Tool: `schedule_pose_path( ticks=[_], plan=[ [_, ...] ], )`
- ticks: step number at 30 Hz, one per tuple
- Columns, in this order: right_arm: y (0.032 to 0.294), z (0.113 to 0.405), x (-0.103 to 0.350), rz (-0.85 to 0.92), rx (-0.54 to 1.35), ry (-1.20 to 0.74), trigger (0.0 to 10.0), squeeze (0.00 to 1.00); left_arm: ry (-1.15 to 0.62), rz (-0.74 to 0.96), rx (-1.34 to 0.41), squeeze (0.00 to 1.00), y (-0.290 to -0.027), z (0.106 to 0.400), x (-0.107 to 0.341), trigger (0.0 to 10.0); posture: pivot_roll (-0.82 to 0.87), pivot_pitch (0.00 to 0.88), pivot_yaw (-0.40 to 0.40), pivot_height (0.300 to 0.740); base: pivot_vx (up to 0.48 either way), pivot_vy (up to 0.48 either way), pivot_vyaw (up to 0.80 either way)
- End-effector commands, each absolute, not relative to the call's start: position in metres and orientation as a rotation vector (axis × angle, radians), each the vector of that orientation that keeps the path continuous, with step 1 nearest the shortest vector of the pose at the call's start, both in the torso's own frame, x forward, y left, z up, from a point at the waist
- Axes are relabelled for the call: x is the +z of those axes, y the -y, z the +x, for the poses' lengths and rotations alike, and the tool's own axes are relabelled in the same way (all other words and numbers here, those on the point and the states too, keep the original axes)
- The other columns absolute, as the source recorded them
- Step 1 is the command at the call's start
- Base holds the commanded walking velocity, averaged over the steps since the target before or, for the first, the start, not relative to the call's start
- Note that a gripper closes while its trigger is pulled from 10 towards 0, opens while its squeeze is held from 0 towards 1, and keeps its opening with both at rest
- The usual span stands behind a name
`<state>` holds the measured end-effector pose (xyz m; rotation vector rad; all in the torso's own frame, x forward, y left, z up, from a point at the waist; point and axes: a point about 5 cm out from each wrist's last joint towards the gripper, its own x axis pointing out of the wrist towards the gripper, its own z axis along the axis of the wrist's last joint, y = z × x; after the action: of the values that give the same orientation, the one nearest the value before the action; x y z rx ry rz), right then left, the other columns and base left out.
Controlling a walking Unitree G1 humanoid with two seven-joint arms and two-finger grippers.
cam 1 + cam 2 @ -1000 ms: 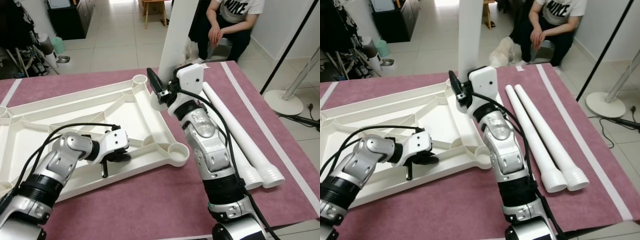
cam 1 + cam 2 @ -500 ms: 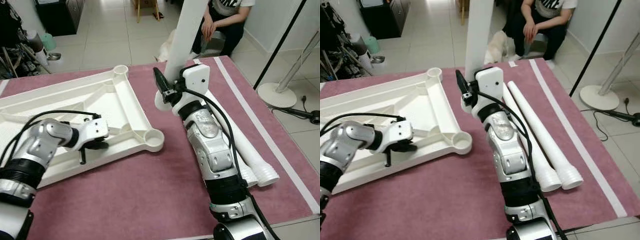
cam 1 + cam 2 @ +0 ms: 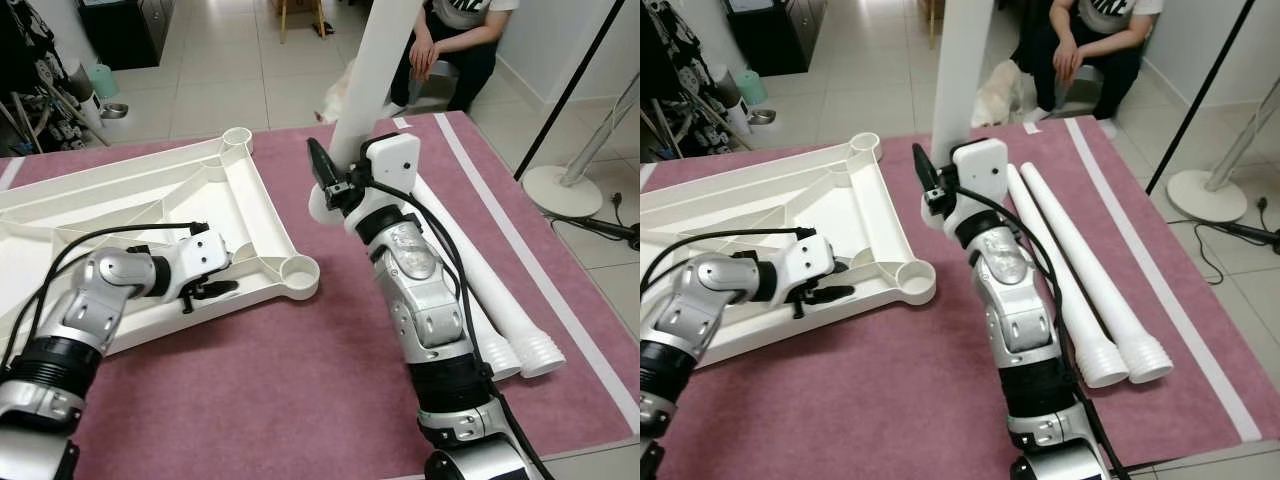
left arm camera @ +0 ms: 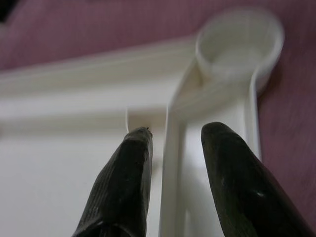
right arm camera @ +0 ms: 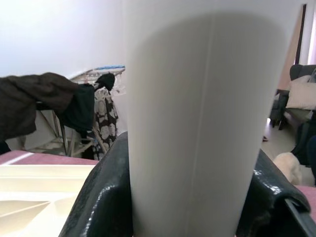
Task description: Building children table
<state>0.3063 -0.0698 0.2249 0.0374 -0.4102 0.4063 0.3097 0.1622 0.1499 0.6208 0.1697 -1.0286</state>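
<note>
Right gripper [image 3: 335, 185] jaws pinch the upright table leg [image 3: 375, 70]; left gripper [image 3: 205, 290] jaws straddle a rib of the tabletop [image 3: 130, 200], spread

A white plastic tabletop [image 3: 150, 210] lies upside down on the maroon mat [image 3: 300, 400], ribs up, with round leg sockets at its corners, toward the mat's left edge. One white leg [image 3: 962, 70] is held upright in the air near its right side. Two more ribbed-ended legs [image 3: 1090, 280] lie side by side, touching, near the mat's right edge.
</note>
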Motion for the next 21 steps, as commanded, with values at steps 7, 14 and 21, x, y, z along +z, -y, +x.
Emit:
schedule_pose_path(
  ticks=[7,14,21],
  plan=[
    [0.054,0.307,0.216,0.185,0.473,0.385,10.0,0.0,-0.052,0.458,-0.961,0.0,-0.151,0.292,0.17,10.0,0.06,0.0,0.081,0.74,0.0,0.0,0.0],
    [0.039,0.312,0.199,0.211,0.517,0.331,10.0,0.0,-0.155,0.604,-0.975,0.0,-0.153,0.266,0.157,10.0,0.1,0.0,0.072,0.74,0.0,0.0,0.0],
    [0.026,0.315,0.185,0.159,0.588,0.251,10.0,0.0,-0.206,0.7,-0.889,0.0,-0.156,0.265,0.156,10.0,0.13,0.0,0.061,0.74,0.0,0.0,0.0]
  ],
)
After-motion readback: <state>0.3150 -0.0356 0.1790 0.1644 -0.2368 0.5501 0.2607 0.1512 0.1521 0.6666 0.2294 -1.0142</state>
